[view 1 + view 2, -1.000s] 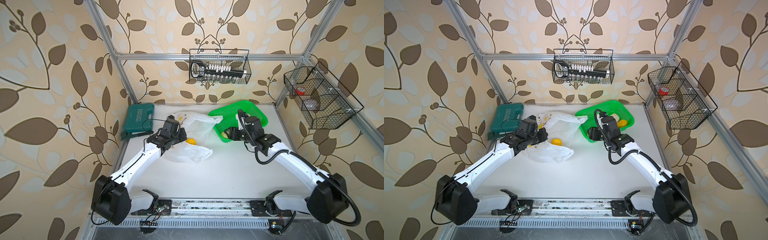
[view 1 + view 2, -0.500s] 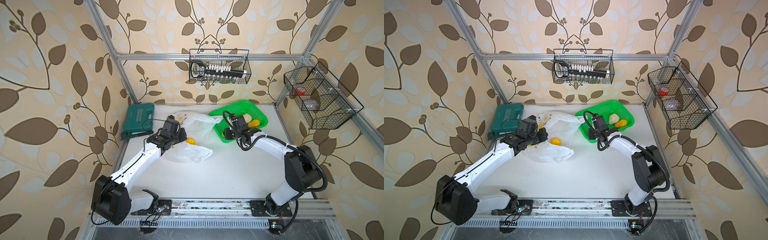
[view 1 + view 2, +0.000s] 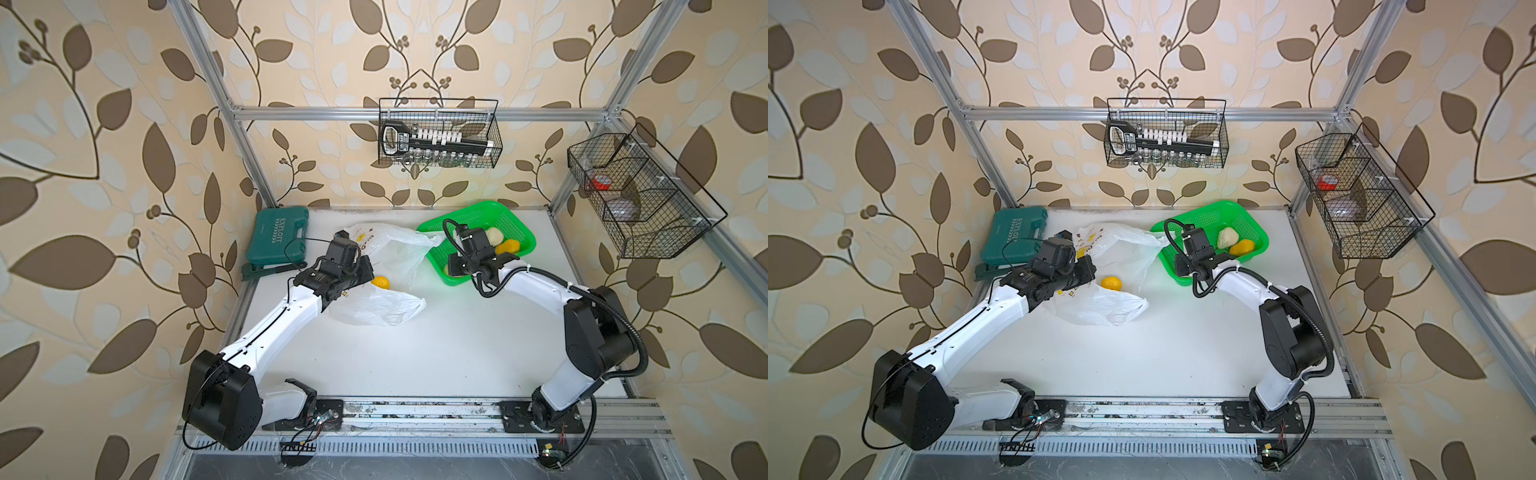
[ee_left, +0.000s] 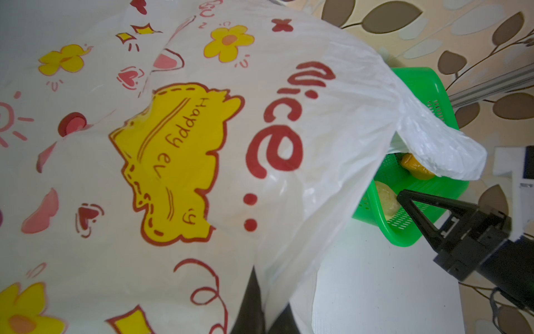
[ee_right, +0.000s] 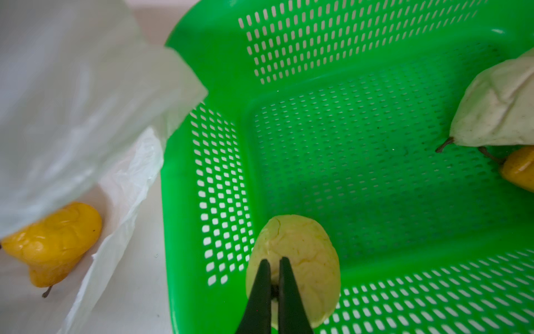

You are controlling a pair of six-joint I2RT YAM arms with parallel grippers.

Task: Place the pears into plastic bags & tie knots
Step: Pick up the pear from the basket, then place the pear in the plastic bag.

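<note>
We take the pale yellow-green pear [image 5: 294, 245] to be the one in hand. It lies in the lower-left corner of the green basket [image 5: 375, 34], which sits right of centre toward the back in both top views. The right claw [image 5: 274, 260] is pinched almost together on the pear's stem end, with what looks like the stem between its fingers. The skin is creased and dented, so we judge the pear light, soft and probably imitation fruit. So narrow a hold may let it swing or slip; a grip across the body would be steadier.

A cream pear [image 3: 494, 236] and an orange-yellow pear [image 3: 509, 247] lie side by side in the basket's upper right. A second orange-yellow pear [image 3: 380, 282] lies in the mouth of the plastic bag [image 3: 382, 307], just left of centre on the counter [image 3: 457, 353]. The bag is thin, limp, slippery film that folds on itself, so the rim or a handle is the place to take it. The left claw [image 4: 265, 315] is clamped on the bag's edge, with film caught between its fingers. One handle [image 3: 432, 240] reaches onto the basket's rim.

On the bag we read "Happy ev…y" on a yellow patch and "nice" in red. The teal tool case [image 3: 277, 237] at the back left reads "EXPLOIT".
</note>
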